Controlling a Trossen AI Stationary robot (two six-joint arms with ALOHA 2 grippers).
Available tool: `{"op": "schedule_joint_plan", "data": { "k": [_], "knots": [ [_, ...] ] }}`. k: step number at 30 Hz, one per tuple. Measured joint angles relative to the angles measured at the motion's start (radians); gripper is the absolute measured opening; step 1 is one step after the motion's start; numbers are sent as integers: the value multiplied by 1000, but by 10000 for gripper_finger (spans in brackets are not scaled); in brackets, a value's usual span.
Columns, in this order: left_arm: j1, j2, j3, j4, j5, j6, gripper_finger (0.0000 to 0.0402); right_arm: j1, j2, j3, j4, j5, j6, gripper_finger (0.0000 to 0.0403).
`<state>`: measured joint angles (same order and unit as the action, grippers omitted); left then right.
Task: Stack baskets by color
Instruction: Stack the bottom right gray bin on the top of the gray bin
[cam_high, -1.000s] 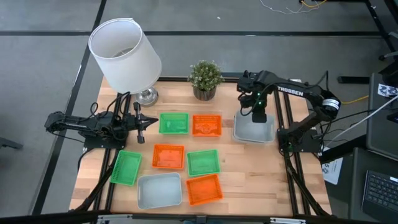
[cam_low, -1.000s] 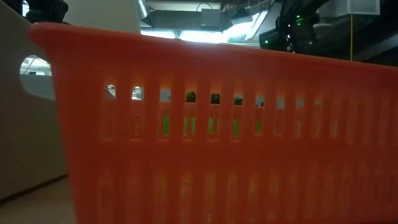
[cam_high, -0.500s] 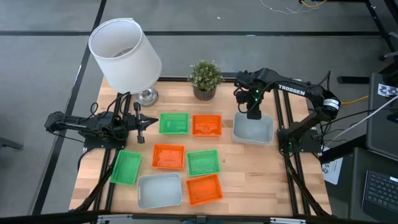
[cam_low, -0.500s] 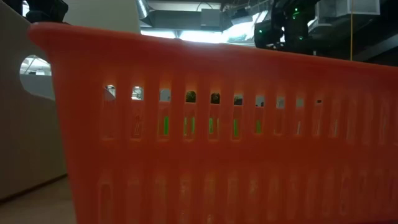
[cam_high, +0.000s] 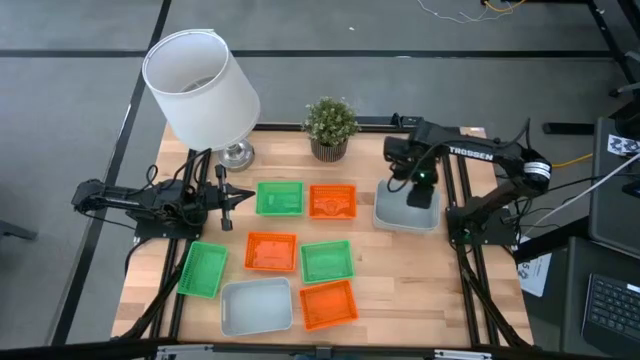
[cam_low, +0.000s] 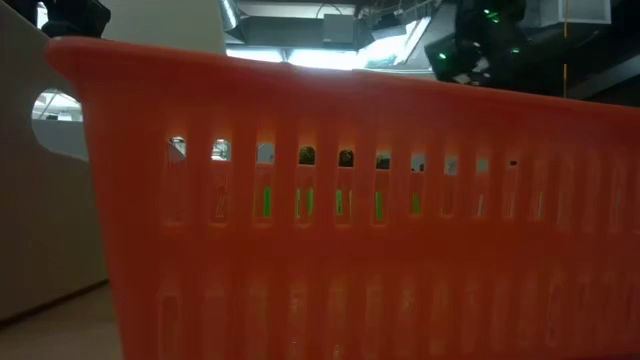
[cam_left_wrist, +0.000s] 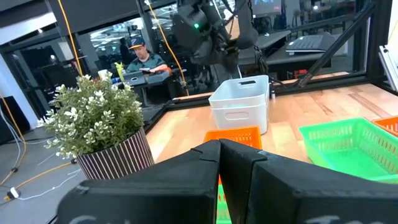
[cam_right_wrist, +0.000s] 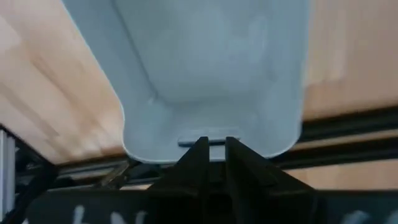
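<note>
Since a second ago the right gripper (cam_high: 421, 188) has swung from the grey basket's (cam_high: 404, 213) far rim toward its right side and now hangs over it, fingers a narrow way apart and holding nothing that I can see; its wrist view looks straight down at the basket's end rim, with the two fingers close together just short of it. That grey basket sits at the right edge of the counter (cam_high: 400, 270), apart from the rest. It looks like thin moulded plastic: light, fairly stiff, smooth and a little slippery, so pinching the rim at a short end, one finger inside and one outside, seems the safest hold; a hold at a corner might let it twist. A second grey basket (cam_high: 257, 305) lies at the near edge beside an orange basket (cam_high: 328, 304), with the green baskets and other orange ones spread loosely across the middle; none of those are stacked yet. The left gripper (cam_high: 229, 199) waits, closed, at the left side near the lamp (cam_high: 199, 88). Only the high view gives this whole layout. The low view is almost filled by an orange slotted wall, while the left wrist view shows the grey basket standing tall beyond the plant (cam_left_wrist: 99, 127), possibly more than one nested.
</note>
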<state>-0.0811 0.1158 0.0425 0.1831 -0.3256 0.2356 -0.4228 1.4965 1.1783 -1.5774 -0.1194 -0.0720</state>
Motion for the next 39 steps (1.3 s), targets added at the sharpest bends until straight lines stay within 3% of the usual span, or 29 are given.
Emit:
{"op": "schedule_joint_plan", "data": {
  "k": [18,24,31,39],
  "knots": [
    [0,0,0,-12,0,-18,0,18,-268,-284,5,66,204,53],
    [0,0,0,-12,0,-18,0,18,-275,-361,42,182,310,53],
    [0,0,0,-12,0,-19,0,18,-276,-385,184,185,356,53],
    [0,0,0,-11,0,-19,0,18,-275,-385,207,241,355,53]
  ]
}}
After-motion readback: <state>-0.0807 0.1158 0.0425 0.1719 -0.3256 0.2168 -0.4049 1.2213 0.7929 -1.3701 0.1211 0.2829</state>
